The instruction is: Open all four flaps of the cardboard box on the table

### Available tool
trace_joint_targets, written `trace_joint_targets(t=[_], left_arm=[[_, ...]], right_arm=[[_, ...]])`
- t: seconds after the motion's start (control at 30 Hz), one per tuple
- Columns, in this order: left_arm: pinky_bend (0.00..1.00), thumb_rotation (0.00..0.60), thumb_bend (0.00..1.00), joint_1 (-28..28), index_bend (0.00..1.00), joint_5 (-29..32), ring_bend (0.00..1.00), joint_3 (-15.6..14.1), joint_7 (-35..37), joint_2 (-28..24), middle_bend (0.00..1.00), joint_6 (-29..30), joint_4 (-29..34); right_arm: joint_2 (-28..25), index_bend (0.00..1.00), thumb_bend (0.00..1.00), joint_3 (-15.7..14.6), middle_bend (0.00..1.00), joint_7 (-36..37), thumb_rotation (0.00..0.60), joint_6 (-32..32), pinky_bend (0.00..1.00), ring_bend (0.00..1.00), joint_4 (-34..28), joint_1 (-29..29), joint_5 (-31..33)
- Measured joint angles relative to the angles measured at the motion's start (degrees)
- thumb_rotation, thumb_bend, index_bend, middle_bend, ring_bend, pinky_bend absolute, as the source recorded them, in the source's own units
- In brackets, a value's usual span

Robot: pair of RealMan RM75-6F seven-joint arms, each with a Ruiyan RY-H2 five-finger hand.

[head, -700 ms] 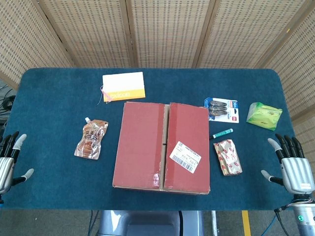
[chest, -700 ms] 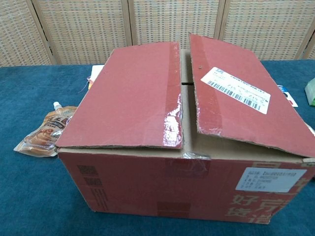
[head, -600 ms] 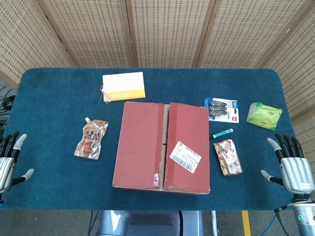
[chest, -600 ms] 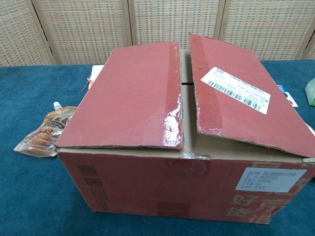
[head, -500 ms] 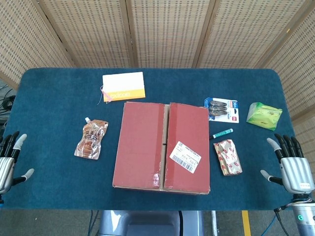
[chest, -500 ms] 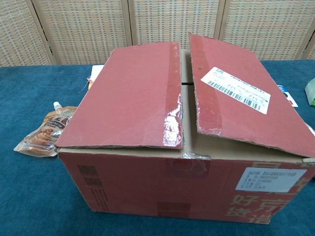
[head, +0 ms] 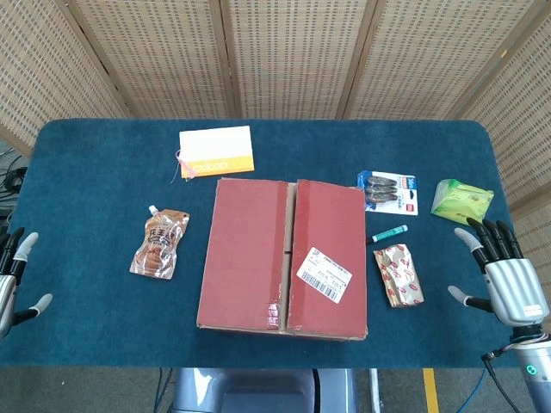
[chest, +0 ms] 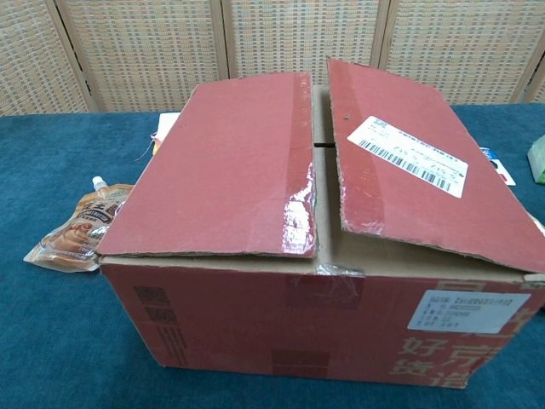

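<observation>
The red cardboard box (head: 284,254) stands in the middle of the blue table, filling most of the chest view as box (chest: 324,256). Its two long top flaps lie down over the opening, the left flap (chest: 221,166) nearly flat and the right flap (chest: 409,166), with a white label, raised slightly along the middle seam. My left hand (head: 10,280) hangs at the table's left edge, fingers spread, holding nothing. My right hand (head: 504,280) is at the right edge, also spread and empty, well away from the box. Neither hand shows in the chest view.
A brown spouted pouch (head: 159,243) lies left of the box. A white and orange card (head: 216,151) lies behind it. To the right are a blister pack (head: 388,191), a teal pen (head: 387,233), a patterned small packet (head: 398,274) and a green packet (head: 462,201).
My right hand has risen slightly and moved a little inward over the table's right edge. My left hand has barely moved. The box has not moved.
</observation>
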State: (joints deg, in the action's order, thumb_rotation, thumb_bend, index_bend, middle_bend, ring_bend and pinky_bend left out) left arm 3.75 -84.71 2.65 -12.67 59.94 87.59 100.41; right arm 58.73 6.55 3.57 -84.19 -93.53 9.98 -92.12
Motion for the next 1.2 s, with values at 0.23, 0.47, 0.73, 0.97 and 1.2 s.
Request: trace_joint_targets(t=[0.23, 0.47, 0.73, 0.97, 1.2], left_arm=[[0.00, 0.595, 0.11, 0.20, 0.01, -0.57, 0.00, 0.09, 0.14, -2.89, 0.00, -0.18, 2.77], [0.00, 0.595, 0.11, 1.06, 0.01, -1.92, 0.00, 0.38, 1.64, -6.68, 0.00, -0.93, 6.42], [0.00, 0.596, 0.11, 2.59, 0.01, -1.93, 0.00, 1.16, 1.98, -10.21, 0.00, -2.79, 10.22], [0.00, 0.598, 0.11, 3.97, 0.01, -2.32, 0.00, 1.86, 1.29, -12.68, 0.00, -4.00, 13.42], [0.00, 0.595, 0.11, 5.19, 0.01, -1.58, 0.00, 2.70, 1.06, -14.45, 0.00, -5.16, 15.46]], right_arm=[[-4.69, 0.16, 0.58, 0.29, 0.10, 8.67, 0.600, 3.76, 0.00, 0.00, -3.10, 3.83, -3.19], [-9.09, 0.19, 0.62, 0.28, 0.17, 19.34, 0.600, 9.04, 0.00, 0.02, -5.64, 9.85, -8.44], [-11.84, 0.28, 0.58, 0.78, 0.24, 31.68, 0.600, 14.63, 0.01, 0.06, -7.24, 20.83, -16.54], [-11.07, 0.29, 0.55, 0.81, 0.25, 34.13, 0.600, 20.01, 0.01, 0.07, -8.16, 28.08, -19.99], [-8.57, 0.29, 0.47, 1.46, 0.25, 34.29, 0.600, 24.54, 0.01, 0.07, -8.67, 34.18, -20.35]])
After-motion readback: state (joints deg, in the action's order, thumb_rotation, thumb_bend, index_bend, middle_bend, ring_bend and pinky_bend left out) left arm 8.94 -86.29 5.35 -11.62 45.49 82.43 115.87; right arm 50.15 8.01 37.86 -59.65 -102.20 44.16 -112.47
